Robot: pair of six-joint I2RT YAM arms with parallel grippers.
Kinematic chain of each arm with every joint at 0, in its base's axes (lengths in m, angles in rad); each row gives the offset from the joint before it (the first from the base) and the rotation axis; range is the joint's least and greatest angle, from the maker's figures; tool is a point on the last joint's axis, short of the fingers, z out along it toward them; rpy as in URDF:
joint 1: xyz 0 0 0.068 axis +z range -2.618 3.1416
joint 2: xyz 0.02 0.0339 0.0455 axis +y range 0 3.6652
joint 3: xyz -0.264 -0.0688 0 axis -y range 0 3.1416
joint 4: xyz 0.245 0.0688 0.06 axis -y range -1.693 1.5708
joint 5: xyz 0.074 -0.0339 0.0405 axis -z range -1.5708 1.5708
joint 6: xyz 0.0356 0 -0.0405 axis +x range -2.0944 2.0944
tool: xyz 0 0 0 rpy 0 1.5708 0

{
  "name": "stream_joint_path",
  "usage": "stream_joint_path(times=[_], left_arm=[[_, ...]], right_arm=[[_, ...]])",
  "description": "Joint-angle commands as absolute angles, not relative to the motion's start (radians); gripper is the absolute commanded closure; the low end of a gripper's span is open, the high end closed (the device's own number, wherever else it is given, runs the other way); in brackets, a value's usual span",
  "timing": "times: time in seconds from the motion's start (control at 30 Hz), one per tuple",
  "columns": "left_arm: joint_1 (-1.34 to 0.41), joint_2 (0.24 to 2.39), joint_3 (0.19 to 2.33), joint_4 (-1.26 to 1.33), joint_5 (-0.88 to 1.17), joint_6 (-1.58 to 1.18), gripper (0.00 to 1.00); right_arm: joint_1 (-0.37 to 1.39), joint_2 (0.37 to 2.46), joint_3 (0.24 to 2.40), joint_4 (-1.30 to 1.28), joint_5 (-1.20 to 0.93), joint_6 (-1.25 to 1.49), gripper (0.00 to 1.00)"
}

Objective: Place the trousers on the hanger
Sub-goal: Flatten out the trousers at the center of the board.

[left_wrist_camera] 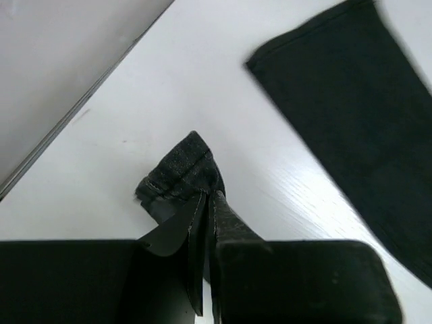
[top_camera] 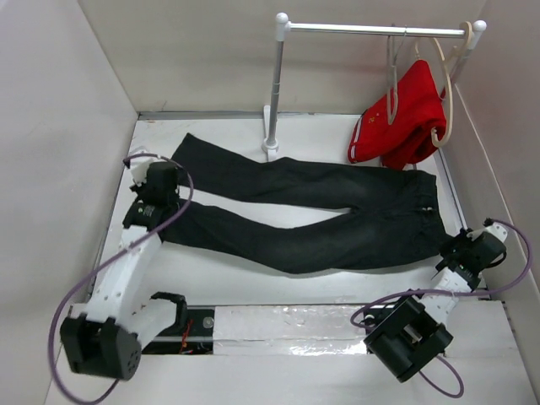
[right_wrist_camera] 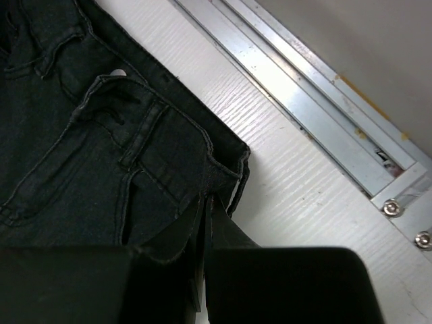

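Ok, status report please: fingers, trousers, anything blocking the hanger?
Left fingers shut on a leg hem, right fingers shut on the waistband. Trousers flat on table, not yet hung. Hanger on the rail, red garment crowding it.

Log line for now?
left gripper: shut on black denim trousers, hem | right gripper: shut on waistband | thin grey metal hanger: on rail

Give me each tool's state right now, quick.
The left tool: shut on the trousers, leg hem.
The right tool: shut on their waistband.
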State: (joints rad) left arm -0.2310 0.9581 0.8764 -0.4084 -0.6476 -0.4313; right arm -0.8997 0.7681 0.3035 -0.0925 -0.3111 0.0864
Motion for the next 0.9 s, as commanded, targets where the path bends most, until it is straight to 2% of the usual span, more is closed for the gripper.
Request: stream_joint_path(times=[0.0,0.13,0.27,0.3,0.33,0.37,0.4,0.5,0.6,0.73,0.87], left_arm=[[-0.086,1.068,0.922,-0.336,-0.439,-0.409,1.0],[-0.086,1.254,1.005,-0.282,-0.526,-0.417,1.0],[-0.103,1.486,1.208,-0.31,-0.518,-0.428,1.0],[-0.129,1.559,1.232,-0.302,-0.52,-0.423,0.94],[-0.129,1.592,1.255,-0.304,-0.526,-0.42,0.78],[-0.139,1.618,1.291,-0.311,-0.528,-0.425,0.7],[-0.14,1.646,1.302,-0.319,-0.511,-0.429,0.57],[-0.14,1.59,1.272,-0.272,-0.473,-0.456,0.48],[-0.14,1.478,1.183,-0.244,-0.462,-0.503,0.48],[-0.078,1.313,0.987,-0.218,-0.37,-0.612,0.6],[0.064,1.201,0.798,-0.215,-0.264,-0.669,0.7]], right_arm=[[-0.893,0.781,0.287,0.077,-0.348,0.114,1.0],[-0.893,0.811,0.273,0.112,-0.363,0.114,1.0],[-0.868,0.801,0.261,0.127,-0.368,0.115,1.0],[-0.868,0.796,0.261,0.126,-0.365,0.117,1.0],[-0.859,0.784,0.262,0.123,-0.361,0.115,1.0],[-0.859,0.776,0.264,0.112,-0.36,0.112,1.0],[-0.859,0.77,0.267,0.106,-0.359,0.11,1.0],[-0.859,0.738,0.262,0.098,-0.359,0.106,1.0],[-0.859,0.721,0.247,0.103,-0.371,0.104,1.0],[-0.859,0.723,0.235,0.103,-0.399,0.104,1.0],[-0.85,0.695,0.207,0.117,-0.449,0.13,1.0]])
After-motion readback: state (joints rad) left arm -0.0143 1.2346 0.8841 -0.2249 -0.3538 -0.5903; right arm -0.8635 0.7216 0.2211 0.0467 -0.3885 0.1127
